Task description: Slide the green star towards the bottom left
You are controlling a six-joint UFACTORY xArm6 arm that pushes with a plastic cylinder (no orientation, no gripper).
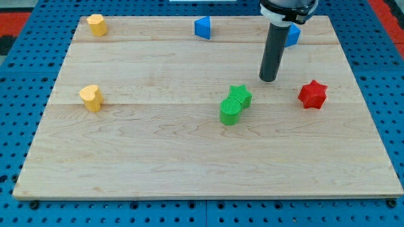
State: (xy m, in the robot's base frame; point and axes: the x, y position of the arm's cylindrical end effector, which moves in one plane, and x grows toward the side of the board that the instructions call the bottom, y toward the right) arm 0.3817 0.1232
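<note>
Pale wooden worktop (189, 157), plank grain running across the view, set on a blue perforated base (12, 126). A strip of red shows at the view's upper left and upper right corners.

Arm ends in a straight dark rod (273, 53) coming down from the view's top, right of centre. No hand on this arm, so nothing can be said about spread or pressed together; the working end is my tip (268, 79), resting at the worktop surface.

Green star-shaped block (240, 94) lies a little right of the worktop's centre. My tip stands up and to the view's right of it, close but apart; a thin band of bare wood shows between them.

Green ridged block of rounded shape (231, 110) sits directly at the star's lower left, touching it or nearly so; the seam is too tight to tell.

Red star-shaped block (312, 94) lies toward the view's right, level with the green star and well apart from it.

Blue block (202, 28) near the top edge, middle; exact shape unclear. Second blue block (293, 34) is partly hidden behind the rod.

Yellow block (96, 24) at the top left corner. Yellow heart-like block (91, 98) at the left side, mid-height.
</note>
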